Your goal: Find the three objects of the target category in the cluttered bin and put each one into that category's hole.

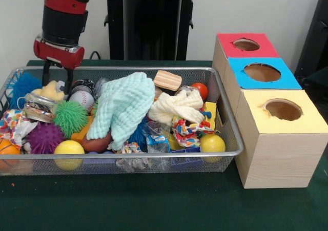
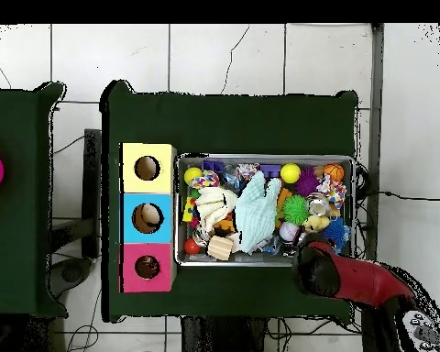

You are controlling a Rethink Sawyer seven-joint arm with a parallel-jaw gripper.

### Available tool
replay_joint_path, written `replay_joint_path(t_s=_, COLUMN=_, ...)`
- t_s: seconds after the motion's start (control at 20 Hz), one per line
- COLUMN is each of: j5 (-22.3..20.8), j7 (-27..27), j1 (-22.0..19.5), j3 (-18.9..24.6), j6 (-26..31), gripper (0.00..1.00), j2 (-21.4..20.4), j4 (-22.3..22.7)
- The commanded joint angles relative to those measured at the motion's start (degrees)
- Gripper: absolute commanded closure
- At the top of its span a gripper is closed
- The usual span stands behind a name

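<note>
A wire mesh bin [image 1: 128, 156] [image 2: 265, 157] is heaped with toys. A mint knitted cloth [image 1: 124, 107] [image 2: 257, 214] and a cream cloth [image 1: 177, 105] [image 2: 214, 203] lie over the middle. Round them are a baseball [image 1: 82, 99], a green spiky ball [image 1: 70, 117] [image 2: 295, 209], a purple spiky ball [image 1: 43, 137], two yellow balls [image 1: 68, 149] [image 1: 212, 143], a red ball [image 1: 200, 89] and a wooden block [image 1: 167, 80] [image 2: 220, 247]. My gripper [image 1: 57, 78] hangs open over the bin's far left corner, above a yellow plush toy [image 1: 49, 91]. In the overhead view the toy shows just past the gripper.
Three wooden boxes with round holes stand in a row beside the bin: red [image 1: 226, 42] [image 2: 130, 280], blue [image 1: 241, 78] [image 2: 130, 206], yellow [image 1: 307, 119] [image 2: 132, 156]. Something pale shows inside the blue box's hole [image 2: 148, 217]. A colourful rope toy [image 1: 185, 131] lies near the bin's right end.
</note>
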Motion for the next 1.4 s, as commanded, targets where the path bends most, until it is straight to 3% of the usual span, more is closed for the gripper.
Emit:
replay_joint_path(t_s=0.05, j5=3.66, j7=10.86, j1=-0.47, j3=-0.39, j6=-4.72, gripper=0.00, j2=2.70, j4=-0.73)
replay_joint_path(t_s=0.25, j5=7.09, j7=14.04, j1=0.89, j3=-2.67, j6=-7.10, gripper=0.00, j2=5.46, j4=-1.57)
replay_joint_path(t_s=0.55, j5=19.69, j7=21.28, j1=8.84, j3=-10.96, j6=-5.59, gripper=0.00, j2=7.58, j4=0.06)
replay_joint_path(t_s=1.15, j5=35.56, j7=24.18, j1=16.48, j3=-15.13, j6=-7.55, gripper=0.00, j2=11.49, j4=0.72)
replay_joint_path(t_s=1.4, j5=39.81, j7=22.62, j1=19.75, j3=-17.55, j6=-5.93, gripper=0.00, j2=12.85, j4=-1.93)
